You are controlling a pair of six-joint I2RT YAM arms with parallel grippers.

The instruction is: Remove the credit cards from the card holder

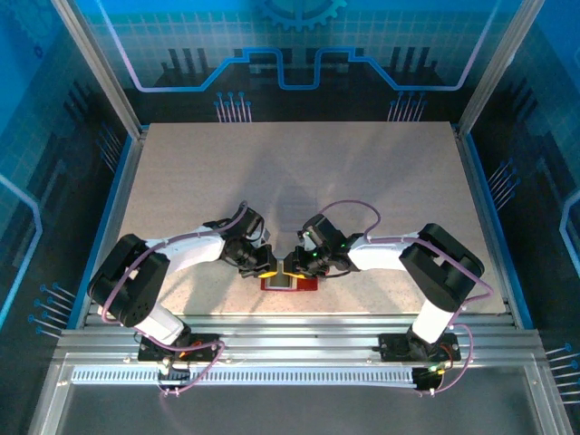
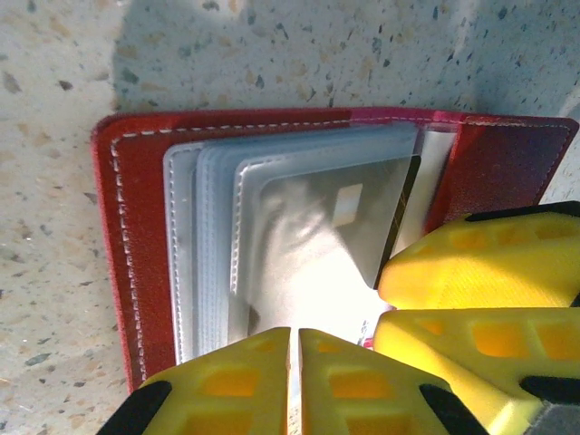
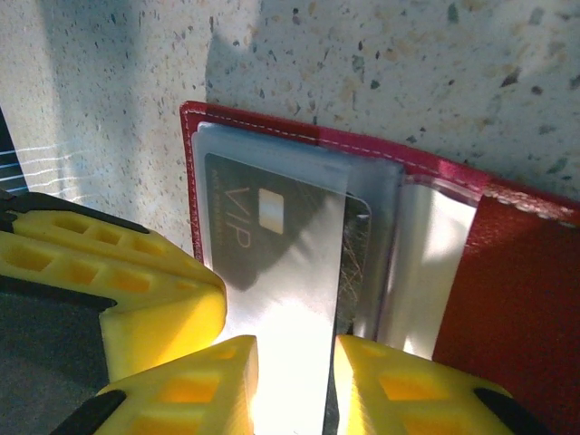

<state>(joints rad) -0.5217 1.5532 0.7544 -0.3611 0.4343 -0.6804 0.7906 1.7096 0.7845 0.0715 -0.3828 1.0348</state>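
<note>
As the open card holder (image 2: pixel 136 227) lies by the table's (image 1: pixel 362 181) near edge, left end effector (image 2: pixel 294 343) is closed over it. Right end effector (image 3: pixel 296 352), apart, straddles a credit card (image 3: pixel 272 245).

The surface (image 1: pixel 299 172) is a pale beige slab; seen close from the wrists, it is speckled with dark and tan grains. Soft grey shadows lie across its middle. A blue strip (image 1: pixel 109 213) runs along its left edge and another along its right. Two aluminium posts (image 1: pixel 98 65) rise from the far corners, framing a blue back wall (image 1: pixel 381 41) printed with a grid, circuit-like lines and part of a gear shape. At the near edge, ribbed aluminium rails (image 1: pixel 299 328) run side to side, with a white slotted strip (image 1: pixel 290 374) just in front of them.
</note>
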